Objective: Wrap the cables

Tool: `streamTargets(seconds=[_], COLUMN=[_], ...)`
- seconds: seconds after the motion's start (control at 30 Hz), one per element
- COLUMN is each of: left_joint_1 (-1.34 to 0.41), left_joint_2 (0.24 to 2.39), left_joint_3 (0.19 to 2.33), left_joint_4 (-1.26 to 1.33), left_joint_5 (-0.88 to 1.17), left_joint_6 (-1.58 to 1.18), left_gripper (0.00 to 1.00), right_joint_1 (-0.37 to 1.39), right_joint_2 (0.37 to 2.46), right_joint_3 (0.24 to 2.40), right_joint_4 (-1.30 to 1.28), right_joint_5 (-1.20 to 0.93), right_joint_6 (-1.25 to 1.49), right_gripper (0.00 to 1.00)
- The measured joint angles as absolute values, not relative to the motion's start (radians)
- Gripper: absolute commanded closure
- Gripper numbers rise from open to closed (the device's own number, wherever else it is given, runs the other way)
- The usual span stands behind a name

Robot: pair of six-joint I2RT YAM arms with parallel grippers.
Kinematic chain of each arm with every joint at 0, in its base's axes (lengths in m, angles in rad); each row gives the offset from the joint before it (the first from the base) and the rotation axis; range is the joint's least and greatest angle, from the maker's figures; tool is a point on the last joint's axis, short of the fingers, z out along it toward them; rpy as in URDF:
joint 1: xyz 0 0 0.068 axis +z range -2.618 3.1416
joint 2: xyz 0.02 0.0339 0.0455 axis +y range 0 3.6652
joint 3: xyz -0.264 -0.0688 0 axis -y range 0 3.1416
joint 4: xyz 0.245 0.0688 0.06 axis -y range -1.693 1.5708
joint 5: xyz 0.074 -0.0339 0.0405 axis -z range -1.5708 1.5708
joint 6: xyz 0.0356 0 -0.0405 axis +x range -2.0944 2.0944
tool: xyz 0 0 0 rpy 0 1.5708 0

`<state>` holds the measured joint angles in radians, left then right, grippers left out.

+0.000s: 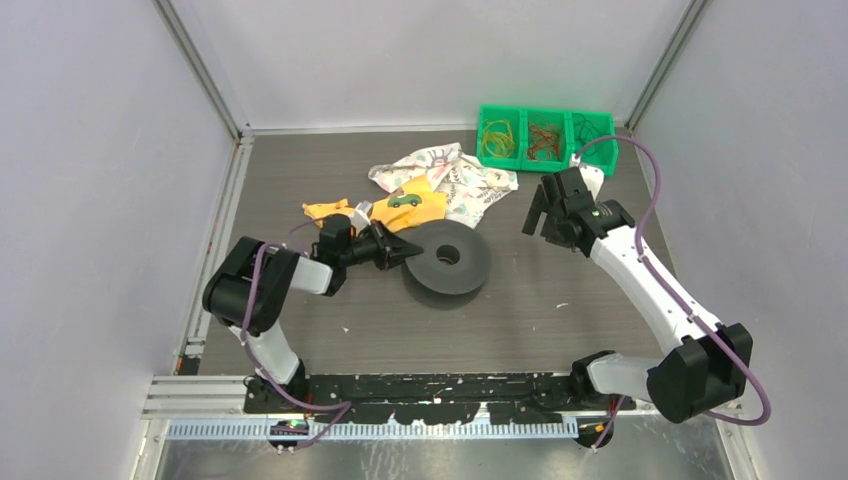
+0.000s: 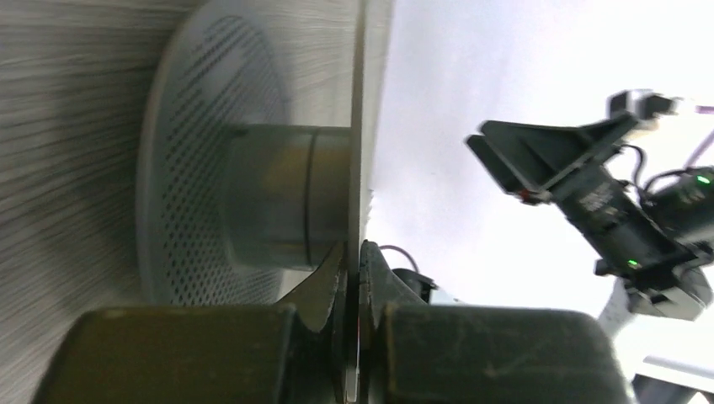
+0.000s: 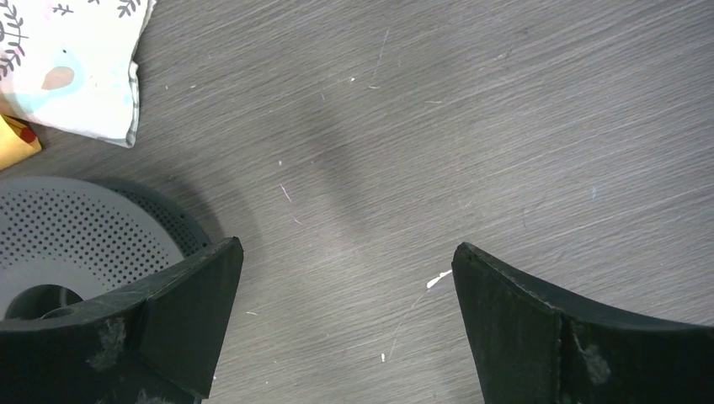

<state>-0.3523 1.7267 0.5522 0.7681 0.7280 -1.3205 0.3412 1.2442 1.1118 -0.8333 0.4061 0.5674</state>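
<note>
Nearest the bases, the left claw [image 2: 352,263] is clamped on the thin edge of the spool's [image 1: 470,266] upper flange, gripping it from the spool's 9 o'clock side. The spool lies flat on the worktop [image 1: 560,330], dark grey with perforated flanges, and its hub looks bare, with no wire on it. Past it, at the spool's 2 o'clock, the right claw [image 3: 345,249] hangs over bare worktop with its fingers wide apart and nothing between them.

Farthest back, the cables [image 1: 498,140] sit in the left compartment of a green bin [image 1: 545,108]. They lie at about 11 o'clock from the right claw and 2 o'clock from the left. The right arm is clearly nearer, so the fetch likely falls to it. The bin's long axis runs 9 to 3. The cables are a loose, hair-thin yellow coil with no clear long axis of its own. Darker coils fill the other two compartments.
</note>
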Motion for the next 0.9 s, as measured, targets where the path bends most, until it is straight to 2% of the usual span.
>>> streamTargets(seconds=[0.1,0.2,0.3,0.37,0.47,0.6,0.73,0.9], left_joint_1=[-0.358,-0.358,-0.367,-0.394,-0.424,-0.443,-0.488,-0.655], left_joint_2=[1.734,1.697,1.548,1.448,1.336,1.277,1.304,1.343], left_joint_3=[0.561,0.579,0.704,0.850,1.065,1.205,1.203,1.180], left_joint_4=[0.896,0.821,0.405,0.112,-0.186,-0.379,-0.514,-0.602], left_joint_5=[0.739,0.739,0.683,0.570,0.405,0.294,0.180,-0.009], left_joint_6=[-1.392,-1.383,-1.181,-1.007,-0.773,-0.580,-0.471,-0.350], left_gripper=[0.99,1.00,1.00,0.99,1.00,0.99,1.00,0.99], right_joint_1=[0.341,0.341,0.341,0.341,0.341,0.341,0.341,0.341], right_joint_2=[1.235,1.223,1.208,1.196,1.182,1.185,1.190,1.190], right_joint_3=[1.111,1.111,1.108,1.102,1.087,1.069,1.067,1.066], right_joint_4=[-0.847,-0.858,-0.862,-0.862,-0.860,-0.857,-0.850,-0.843], right_joint_5=[0.408,0.414,0.426,0.434,0.443,0.444,0.443,0.444], right_joint_6=[0.571,0.572,0.572,0.572,0.572,0.577,0.582,0.582], right_gripper=[0.00,0.00,0.00,0.00,0.00,0.00,0.00,0.00])
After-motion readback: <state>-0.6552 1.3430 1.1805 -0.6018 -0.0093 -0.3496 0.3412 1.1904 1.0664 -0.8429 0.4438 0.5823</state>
